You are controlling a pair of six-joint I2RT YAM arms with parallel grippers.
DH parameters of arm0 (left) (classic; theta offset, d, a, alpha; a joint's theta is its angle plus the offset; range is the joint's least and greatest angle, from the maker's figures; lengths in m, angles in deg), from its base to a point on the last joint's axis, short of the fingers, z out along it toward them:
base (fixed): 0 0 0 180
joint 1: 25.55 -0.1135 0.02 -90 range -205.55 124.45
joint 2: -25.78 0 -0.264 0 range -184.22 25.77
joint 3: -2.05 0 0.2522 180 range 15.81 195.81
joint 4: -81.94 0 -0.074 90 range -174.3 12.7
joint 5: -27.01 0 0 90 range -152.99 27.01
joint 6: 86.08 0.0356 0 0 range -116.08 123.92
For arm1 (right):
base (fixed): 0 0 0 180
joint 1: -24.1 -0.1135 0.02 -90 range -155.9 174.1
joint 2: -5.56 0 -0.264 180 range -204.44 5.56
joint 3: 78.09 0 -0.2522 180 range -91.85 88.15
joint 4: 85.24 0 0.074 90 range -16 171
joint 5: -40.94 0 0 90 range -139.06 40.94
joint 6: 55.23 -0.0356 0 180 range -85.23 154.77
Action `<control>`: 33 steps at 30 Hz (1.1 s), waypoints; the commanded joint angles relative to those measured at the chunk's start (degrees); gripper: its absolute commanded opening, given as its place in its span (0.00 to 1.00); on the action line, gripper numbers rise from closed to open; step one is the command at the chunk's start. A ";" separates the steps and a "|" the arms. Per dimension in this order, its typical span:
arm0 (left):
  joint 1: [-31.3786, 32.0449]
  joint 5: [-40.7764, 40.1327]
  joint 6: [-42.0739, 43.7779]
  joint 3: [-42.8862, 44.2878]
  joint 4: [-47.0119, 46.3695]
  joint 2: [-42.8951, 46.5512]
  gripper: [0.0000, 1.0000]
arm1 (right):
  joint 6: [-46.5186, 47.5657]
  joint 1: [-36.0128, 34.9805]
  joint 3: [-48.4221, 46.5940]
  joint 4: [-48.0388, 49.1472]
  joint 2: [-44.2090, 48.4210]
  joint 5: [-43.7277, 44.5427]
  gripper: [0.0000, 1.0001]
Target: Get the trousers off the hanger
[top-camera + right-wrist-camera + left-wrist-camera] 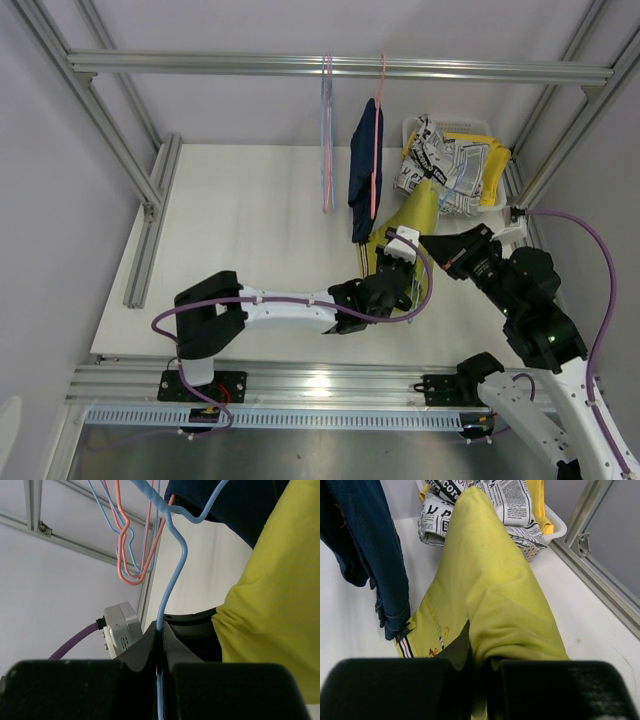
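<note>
Two grips: yellow-green trousers (495, 595) and blue hanger (172, 585).
Left gripper (479, 666) jaws pinch the trousers' cloth, which stretches back toward the basket (558, 528) holding print trousers (515, 500). Right gripper (160, 636) jaws pressed on the hanger wire. Navy trousers (370, 545) on pink hanger (377, 140) crowd in just left, over the surface (250, 220).

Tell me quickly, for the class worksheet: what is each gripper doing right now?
Left gripper: closed on the yellow trousers.
Right gripper: closed on the blue hanger.
</note>
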 commanded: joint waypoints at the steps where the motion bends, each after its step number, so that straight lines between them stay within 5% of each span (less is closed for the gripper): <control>1: -2.87 -3.81 0.12 1.18 -4.40 2.98 0.01 | -0.38 -0.51 -1.65 2.09 2.17 -4.17 0.00; 23: -2.17 -2.85 6.28 -10.33 -4.41 20.65 0.01 | 3.23 -0.43 10.74 2.88 3.50 1.18 0.00; 33: 3.01 0.93 6.72 -4.65 4.72 31.55 0.01 | 7.09 -0.34 14.44 6.22 -0.10 3.82 0.00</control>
